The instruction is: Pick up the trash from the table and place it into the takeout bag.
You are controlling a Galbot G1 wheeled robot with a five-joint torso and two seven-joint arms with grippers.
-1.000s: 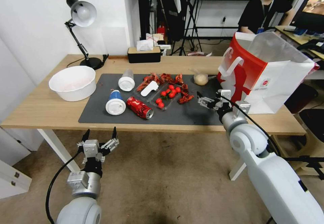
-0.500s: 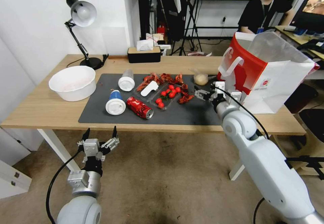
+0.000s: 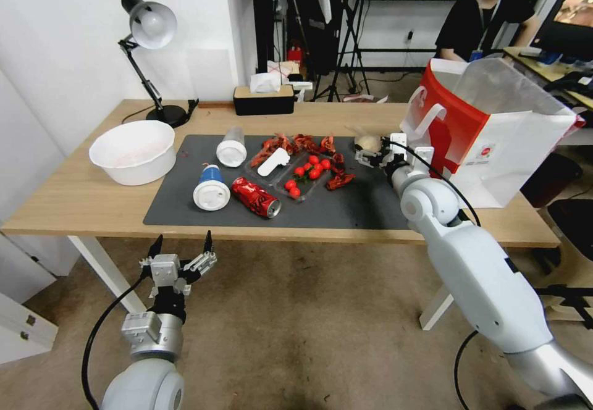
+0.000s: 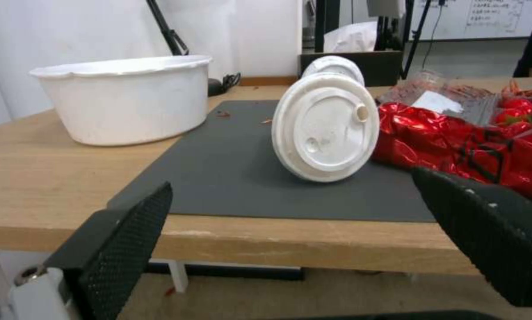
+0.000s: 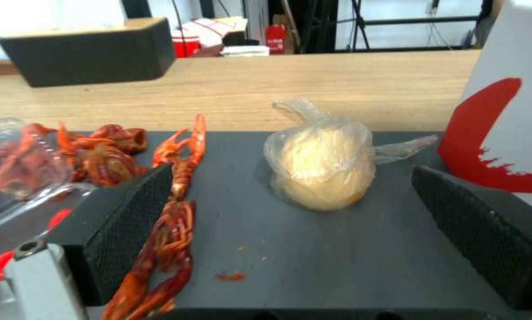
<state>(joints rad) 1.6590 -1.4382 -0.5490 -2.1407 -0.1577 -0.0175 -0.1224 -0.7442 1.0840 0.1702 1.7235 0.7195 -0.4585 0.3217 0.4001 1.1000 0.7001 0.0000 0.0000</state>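
A small pale bundle (image 3: 369,143) in clear plastic sits at the back right of the dark mat (image 3: 346,209), beside the white and red takeout bag (image 3: 494,132). My right gripper (image 3: 369,157) hovers open just in front of it. In the right wrist view the bundle (image 5: 322,171) lies ahead of the spread fingers (image 5: 130,222), untouched, with the bag (image 5: 509,133) close by. A blue cup (image 3: 211,188), a clear cup (image 3: 232,147) and a red can (image 3: 255,197) lie on the mat's left half. My left gripper (image 3: 180,255) hangs open in front of the table's front edge (image 3: 80,221), facing the blue cup's lid (image 4: 325,126).
A clear tray of cherry tomatoes (image 3: 307,172) and red crayfish shells (image 3: 296,143) lie mid-mat. A large white bowl (image 3: 133,150) stands at the left, with a desk lamp (image 3: 151,27) and a black tissue box (image 3: 264,100) at the back. Crayfish shells (image 5: 174,209) lie beside one right finger.
My right arm has reached forward across the mat, carrying its open gripper up to the pale bundle. The left arm has not moved.
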